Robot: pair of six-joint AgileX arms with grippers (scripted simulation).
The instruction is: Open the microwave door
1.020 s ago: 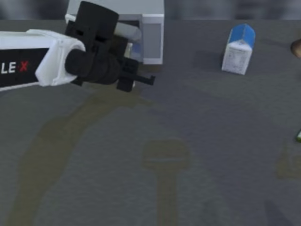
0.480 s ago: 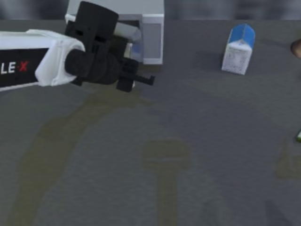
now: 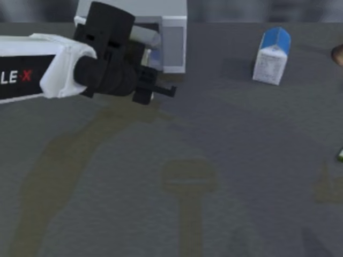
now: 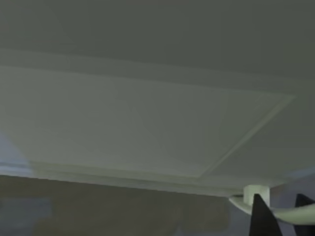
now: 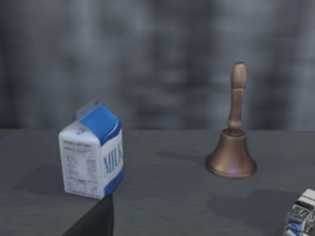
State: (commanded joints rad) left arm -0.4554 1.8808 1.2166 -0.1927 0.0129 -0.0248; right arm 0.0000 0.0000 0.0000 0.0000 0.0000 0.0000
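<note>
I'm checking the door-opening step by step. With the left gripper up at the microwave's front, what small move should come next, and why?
Probably a short pull back toward the near edge of the table. The left gripper sits at the microwave front, and the wrist view shows its fingertips astride the door handle. The door looks barely swung out, so drawing the handle outward should widen it.

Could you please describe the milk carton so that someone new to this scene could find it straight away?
Start at the microwave at the table's far edge, where the left gripper is working, and look to the right along that edge. The milk carton stands upright there, alone on bare tabletop. Its blue gabled top and white sides set it apart from the brown bell further right.
</note>
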